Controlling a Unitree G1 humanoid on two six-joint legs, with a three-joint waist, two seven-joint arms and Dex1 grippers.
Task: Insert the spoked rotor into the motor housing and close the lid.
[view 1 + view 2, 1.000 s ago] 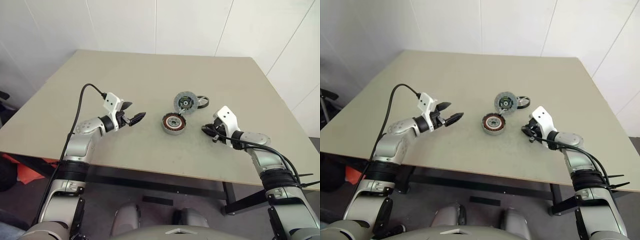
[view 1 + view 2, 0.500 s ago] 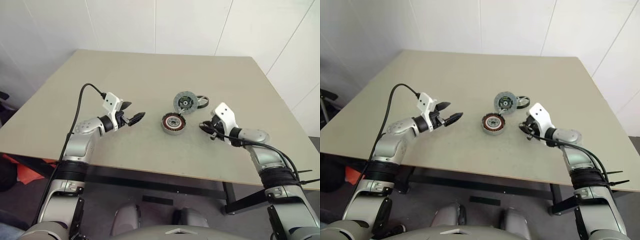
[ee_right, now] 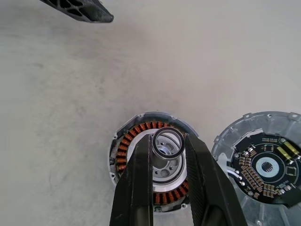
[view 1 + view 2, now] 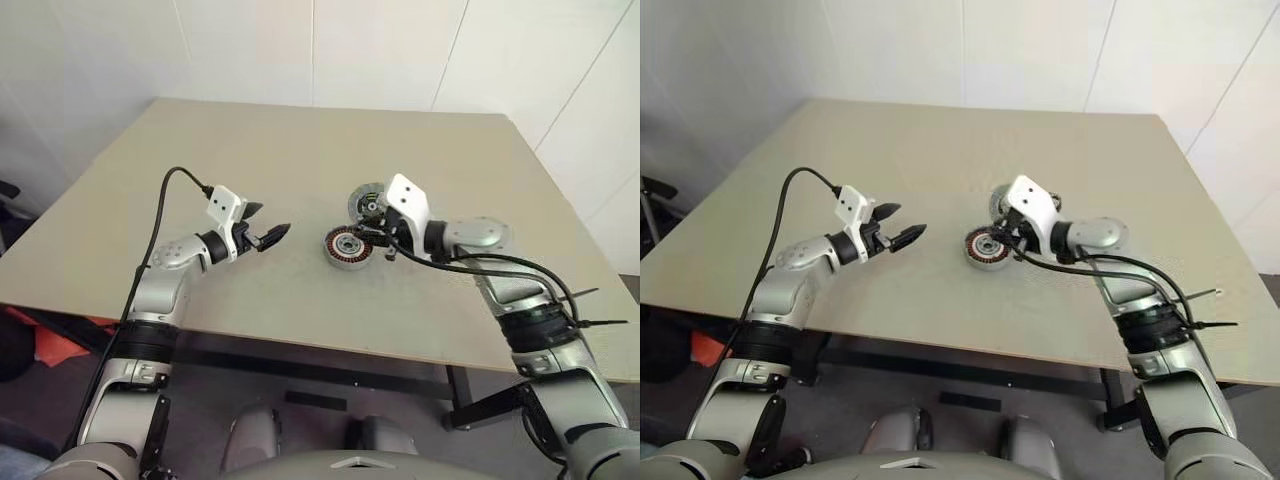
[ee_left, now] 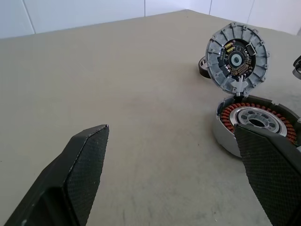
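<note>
The right gripper (image 3: 168, 143) pinches a small metal ring (image 3: 168, 142) between its fingers, directly above the silver centre of the motor housing (image 3: 141, 160). The lid (image 3: 268, 169) lies open just beside that claw. I judge the ring is about to be seated; the next move calls for a straight descent onto the hub. The left gripper (image 5: 188, 155) hangs wide and empty, well apart. Its wrist view alone shows a dark-rimmed part (image 5: 203, 68) behind the lid, perhaps the spoked rotor
</note>
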